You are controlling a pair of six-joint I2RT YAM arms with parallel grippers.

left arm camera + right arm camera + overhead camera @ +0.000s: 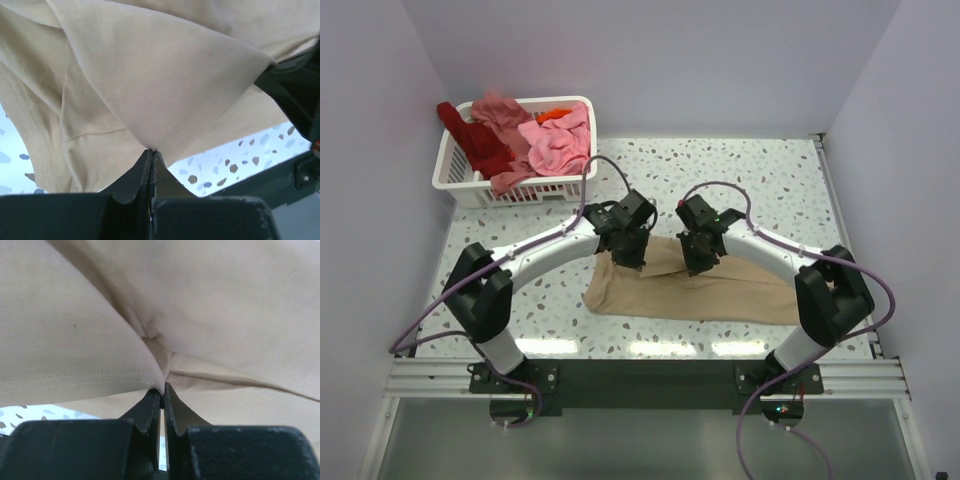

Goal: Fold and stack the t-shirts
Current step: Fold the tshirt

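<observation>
Pinching the tan t-shirt (pixel 730 292) hem in the left claw (pixel 151 153). Clenching another fold in the right claw (pixel 162 388), alongside.

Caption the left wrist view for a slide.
Left gripper shut on a hem of the tan t-shirt above the speckled table.

Lab test cell, plain white walls (pixel 380 120), speckled table (pixel 760 190)

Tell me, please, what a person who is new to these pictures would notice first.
The large tan t-shirt lies in the middle of the speckled table, and the left gripper and the right gripper are each shut on a pinch of its cloth. At the far left corner, a white basket holds a heap of pink and red shirts.
</observation>
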